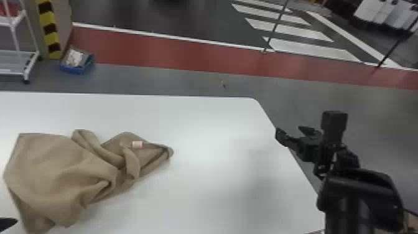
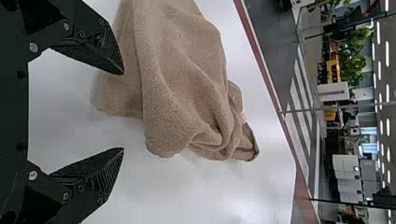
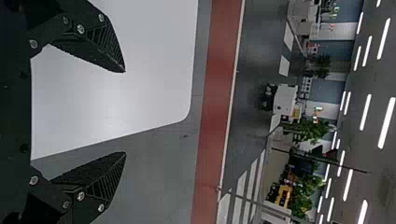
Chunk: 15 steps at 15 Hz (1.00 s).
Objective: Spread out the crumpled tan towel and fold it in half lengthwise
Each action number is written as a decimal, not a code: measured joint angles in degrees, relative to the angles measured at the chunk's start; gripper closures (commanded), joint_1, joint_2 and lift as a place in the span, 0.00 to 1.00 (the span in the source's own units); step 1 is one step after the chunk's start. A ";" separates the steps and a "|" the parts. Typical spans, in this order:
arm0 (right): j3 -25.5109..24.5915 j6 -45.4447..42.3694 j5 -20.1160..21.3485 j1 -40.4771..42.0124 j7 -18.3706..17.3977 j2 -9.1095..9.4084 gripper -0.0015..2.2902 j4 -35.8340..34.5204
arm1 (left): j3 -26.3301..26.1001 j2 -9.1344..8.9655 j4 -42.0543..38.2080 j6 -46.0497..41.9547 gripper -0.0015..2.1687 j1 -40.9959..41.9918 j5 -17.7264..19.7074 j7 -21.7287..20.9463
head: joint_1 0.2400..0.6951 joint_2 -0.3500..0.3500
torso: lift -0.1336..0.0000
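The tan towel [image 1: 59, 171] lies crumpled on the left part of the white table, its twisted, narrower end with a small pale tag pointing right. At the head view's bottom left corner, a dark tip of my left gripper [image 1: 7, 222] shows close to the towel's near edge. In the left wrist view my left gripper [image 2: 123, 111] stands open beside the towel [image 2: 187, 84], holding nothing. My right gripper [image 1: 290, 132] is at the table's right edge, well away from the towel; in the right wrist view the right gripper [image 3: 125, 112] is open and holds nothing.
The white table [image 1: 217, 124] has its far right rounded corner beyond and right of the towel. On the floor past the table are a blue box [image 1: 77, 67] and a white wheeled rack [image 1: 18, 62], both at the far left.
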 measured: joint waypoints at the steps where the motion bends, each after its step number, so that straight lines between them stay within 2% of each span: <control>1: -0.08 -4.75 -1.00 0.16 -0.21 0.23 0.13 2.22 | -0.02 0.00 0.48 -0.08 0.17 -0.28 0.14 -0.18 | 1.00 0.00 | 0.07; 4: -0.10 -18.50 -3.72 1.65 -0.80 0.56 0.13 6.39 | -0.40 0.00 2.20 -0.13 0.18 -1.10 0.30 -0.35 | 1.00 0.03 | 0.07; 5: 0.24 -20.16 -3.88 1.92 -1.25 0.59 0.13 6.95 | -0.66 0.00 2.92 -0.13 0.24 -1.47 0.27 -0.41 | 1.00 0.03 | 0.07; 15: 0.70 -20.70 -4.30 1.34 -1.53 0.57 0.13 7.95 | -1.33 0.00 7.77 -0.11 0.24 -4.84 -0.70 -0.29 | 1.00 0.05 | 0.07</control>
